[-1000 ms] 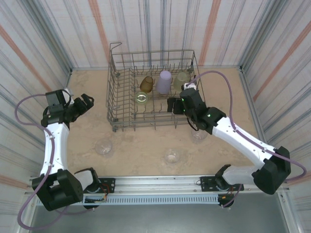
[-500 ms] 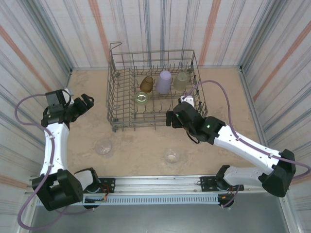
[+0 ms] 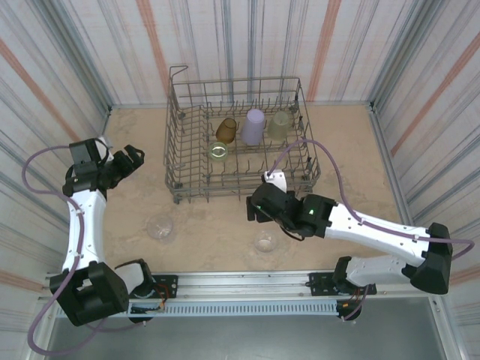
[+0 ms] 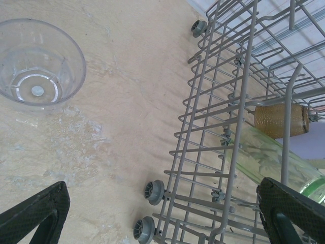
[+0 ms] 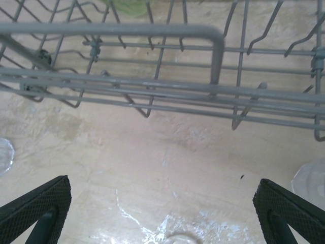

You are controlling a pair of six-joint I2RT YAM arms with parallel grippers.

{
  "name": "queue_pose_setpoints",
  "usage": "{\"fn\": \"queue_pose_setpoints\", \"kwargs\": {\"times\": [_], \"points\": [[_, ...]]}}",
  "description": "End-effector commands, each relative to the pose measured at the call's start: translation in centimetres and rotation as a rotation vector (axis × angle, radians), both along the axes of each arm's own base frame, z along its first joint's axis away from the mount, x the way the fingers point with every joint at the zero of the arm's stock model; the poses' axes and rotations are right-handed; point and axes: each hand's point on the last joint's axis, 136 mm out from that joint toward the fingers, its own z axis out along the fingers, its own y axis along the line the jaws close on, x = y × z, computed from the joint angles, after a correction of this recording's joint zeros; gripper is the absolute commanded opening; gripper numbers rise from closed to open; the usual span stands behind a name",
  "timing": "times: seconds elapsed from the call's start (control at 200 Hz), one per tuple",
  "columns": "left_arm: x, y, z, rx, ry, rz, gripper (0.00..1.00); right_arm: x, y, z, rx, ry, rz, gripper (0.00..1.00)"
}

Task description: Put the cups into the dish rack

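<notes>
beside dish rack (image 3: 184, 142) | left claw (image 3: 133, 157) spread wide, empty | right claw (image 3: 253, 210) likewise

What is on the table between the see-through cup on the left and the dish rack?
Nothing. In the left wrist view, the stretch of table between the clear cup and the dish rack is bare.
</notes>
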Motion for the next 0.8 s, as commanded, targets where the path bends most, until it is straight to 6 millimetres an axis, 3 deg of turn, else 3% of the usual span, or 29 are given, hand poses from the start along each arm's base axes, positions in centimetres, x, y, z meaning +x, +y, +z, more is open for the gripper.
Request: {"fn": "queue_pose_setpoints", "kwargs": {"times": [0.0, 0.426, 0.796], "points": [[-0.2, -0.1, 0.8, -0.016, -0.027, -0.016, 0.99, -0.9, -0.4, -2.4, -0.049, 0.054, -0.029, 0.96], [-0.2, 0.2, 0.9, -0.058, -0.038, -0.003, 0.99, -4.7, 0.4, -6.5, -0.123, 0.202, 0.001, 0.88], [-0.3, 0.3, 0.6, -0.058, -0.034, 0.007, 0.99, -7.4, 1.8, -8.6, -0.196, 0.261, 0.027, 0.64]]}}
